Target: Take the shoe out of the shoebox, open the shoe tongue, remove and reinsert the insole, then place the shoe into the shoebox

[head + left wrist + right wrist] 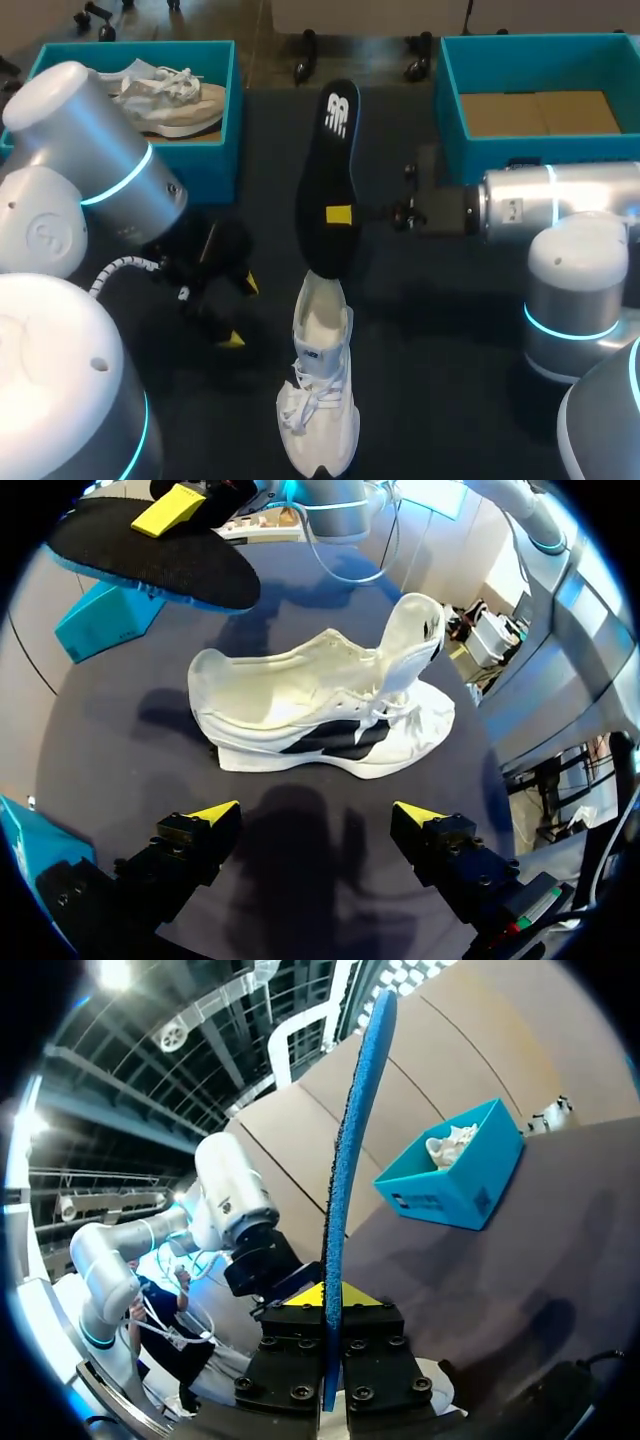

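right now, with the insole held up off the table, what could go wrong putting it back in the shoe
The right gripper pinches the insole only at one edge, so it may twist or slip as it enters. The left gripper is open and clear of the shoe; unheld, the shoe could slide or tip when the insole pushes in.

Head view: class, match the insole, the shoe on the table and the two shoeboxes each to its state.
Things:
1 insole
2 shoe on the table
3 left shoebox
4 right shoebox

States:
A holds a second shoe
B shows only its brown floor
C clamped in the right hand
D tongue pulled open

Pairs: 1-C, 2-D, 3-A, 4-B
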`<action>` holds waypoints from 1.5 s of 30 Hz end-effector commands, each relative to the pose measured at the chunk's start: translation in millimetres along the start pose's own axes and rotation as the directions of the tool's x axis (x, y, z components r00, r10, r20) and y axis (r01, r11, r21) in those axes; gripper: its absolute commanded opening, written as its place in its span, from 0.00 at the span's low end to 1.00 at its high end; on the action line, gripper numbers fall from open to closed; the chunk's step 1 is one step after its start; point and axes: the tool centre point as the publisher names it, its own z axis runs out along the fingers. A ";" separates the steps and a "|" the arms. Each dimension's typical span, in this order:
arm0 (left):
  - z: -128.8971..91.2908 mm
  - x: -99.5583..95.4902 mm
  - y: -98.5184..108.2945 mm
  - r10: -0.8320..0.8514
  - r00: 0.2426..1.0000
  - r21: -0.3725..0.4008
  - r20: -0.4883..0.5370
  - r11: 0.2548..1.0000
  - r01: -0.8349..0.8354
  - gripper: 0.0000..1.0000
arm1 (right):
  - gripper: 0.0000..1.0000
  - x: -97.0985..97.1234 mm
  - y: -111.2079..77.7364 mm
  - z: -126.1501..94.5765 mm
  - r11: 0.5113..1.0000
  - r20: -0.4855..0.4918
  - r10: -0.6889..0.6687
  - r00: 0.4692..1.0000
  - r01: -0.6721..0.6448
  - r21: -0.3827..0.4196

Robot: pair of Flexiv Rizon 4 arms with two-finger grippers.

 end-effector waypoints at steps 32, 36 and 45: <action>31.0 -23.5 -21.8 -0.007 0.998 -0.021 0.056 1.000 0.008 1.00 | 0.00 -13.5 -31.1 13.5 0.994 -0.007 -0.110 0.994 0.110 -0.005; 33.2 -24.8 -25.6 -0.007 0.998 -0.023 0.057 1.000 0.008 1.00 | 0.00 -15.9 -32.5 11.5 0.993 -0.009 -0.115 0.993 0.115 -0.012; 35.6 -24.0 -29.5 -0.012 0.998 -0.034 0.065 0.999 0.014 1.00 | 0.00 -17.0 -34.7 10.8 0.993 -0.010 -0.120 0.993 0.119 -0.020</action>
